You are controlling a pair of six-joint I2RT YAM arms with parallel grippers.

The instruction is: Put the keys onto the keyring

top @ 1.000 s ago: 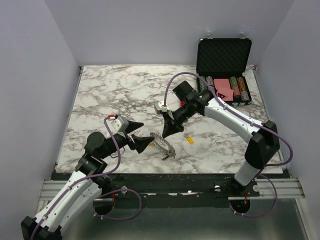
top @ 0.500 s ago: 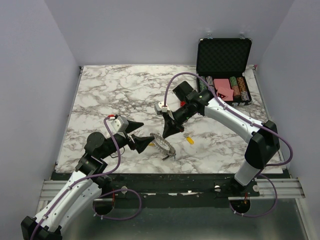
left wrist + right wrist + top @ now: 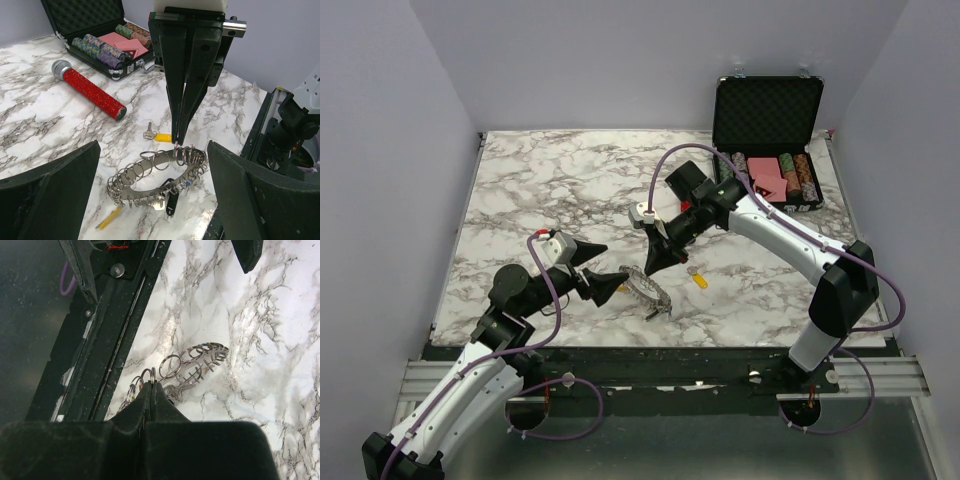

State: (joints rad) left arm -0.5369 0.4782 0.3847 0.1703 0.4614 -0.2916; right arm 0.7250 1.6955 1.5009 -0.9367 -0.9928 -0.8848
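Note:
The keyring (image 3: 131,181), a silvery band rimmed with small wire loops, lies near the table's front edge (image 3: 646,288). My right gripper (image 3: 152,385) comes down on its far rim, shut, its tips pinching one upright loop (image 3: 177,148). My left gripper (image 3: 155,200) is open, its fingers wide either side of the ring without touching it (image 3: 594,269). One yellow-headed key (image 3: 161,136) lies loose just beyond the ring (image 3: 700,280). Another yellow key (image 3: 109,219) pokes out from the ring's near left edge. A black tag (image 3: 171,203) lies under the ring.
A red glittery cylinder with a silver cap (image 3: 88,90) lies beyond the ring. An open black case (image 3: 766,140) of striped poker chips and pink cards stands at the back right. The table's front edge and black rail (image 3: 107,340) run close to the ring.

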